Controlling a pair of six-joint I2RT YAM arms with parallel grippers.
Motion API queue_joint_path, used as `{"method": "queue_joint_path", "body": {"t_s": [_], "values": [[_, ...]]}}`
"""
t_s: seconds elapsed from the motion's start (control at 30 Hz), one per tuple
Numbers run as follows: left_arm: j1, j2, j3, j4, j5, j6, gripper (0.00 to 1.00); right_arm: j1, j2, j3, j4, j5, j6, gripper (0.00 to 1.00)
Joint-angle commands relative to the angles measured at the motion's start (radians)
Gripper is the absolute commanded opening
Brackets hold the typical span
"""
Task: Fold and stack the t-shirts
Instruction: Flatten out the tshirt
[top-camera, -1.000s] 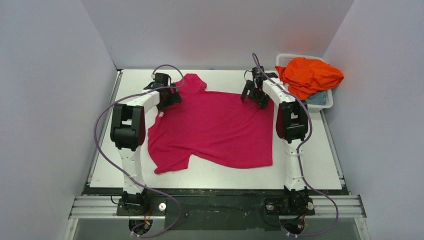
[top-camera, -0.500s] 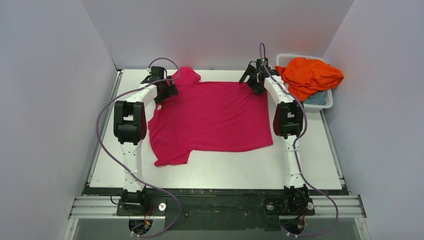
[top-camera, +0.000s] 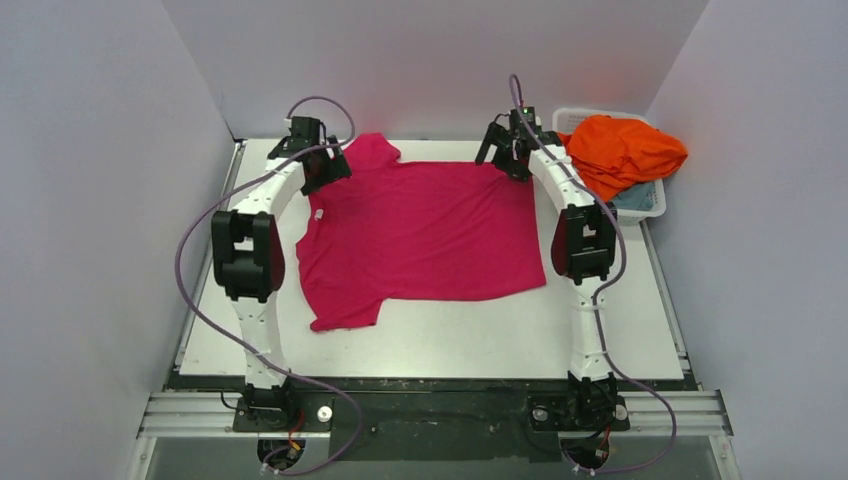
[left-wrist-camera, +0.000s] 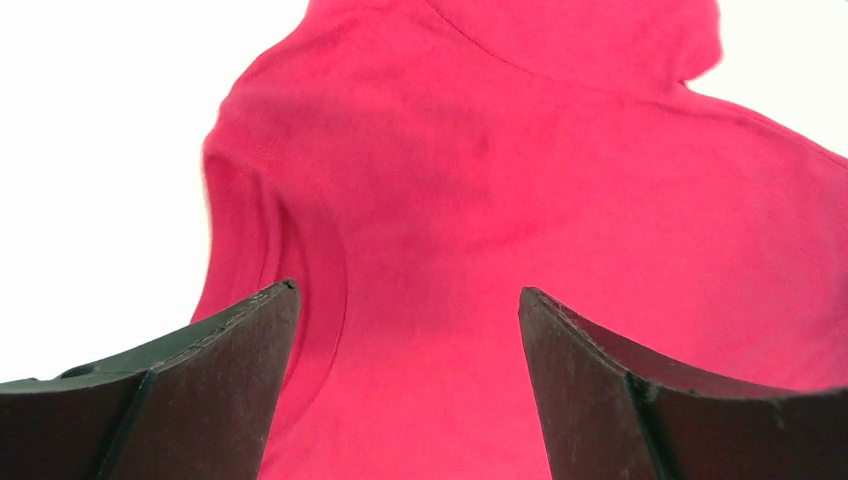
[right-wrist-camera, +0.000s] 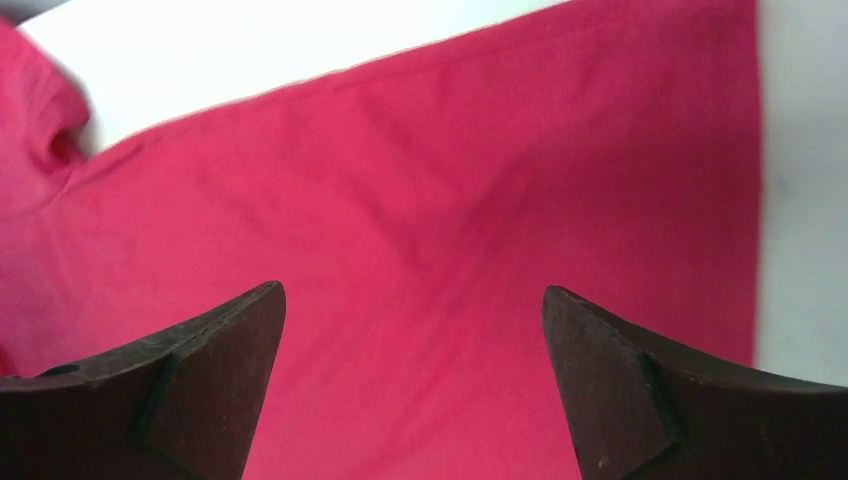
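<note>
A magenta-pink t-shirt lies spread flat on the white table, neck to the left and hem to the right. My left gripper hovers open over its far left shoulder. In the left wrist view the gripper has only the shirt below it and nothing between its fingers. My right gripper hangs open above the far right corner. The right wrist view shows its open jaws over smooth cloth. An orange t-shirt is heaped on a pale blue-grey one.
A white lattice basket at the back right holds the orange and blue-grey shirts. Grey walls close in the table on three sides. Bare table runs beside the shirt's hem, and more of it lies left of the shoulder.
Both grippers moved toward the back wall. The shirt's far edge went with them and now lies straighter and flatter. The right jaws have spread wider and hold nothing.
</note>
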Motion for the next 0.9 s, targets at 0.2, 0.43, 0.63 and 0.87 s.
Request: {"method": "queue_joint_path", "body": {"t_s": [0.2,0.43,0.63,0.87], "values": [[-0.05,-0.705,-0.514,-0.101,-0.242,-0.159,0.91,0.148,-0.645,-0.466,-0.138,0.338,-0.187,0.96],[-0.157,-1.121,-0.951,-0.252,-0.296,-0.408,0.91,0.159,-1.01,-1.015,-0.056,0.359,-0.011,0.96],[-0.182,-1.421,-1.248,-0.31,-0.239,-0.549,0.91,0.146,-1.217,-1.355,0.089,0.349,0.095,0.96],[-0.177,-1.502,-1.482,-0.096,-0.101,-0.61,0.83,0.057,-1.329,-1.598,0.245,0.216,0.197,0.95]]}}
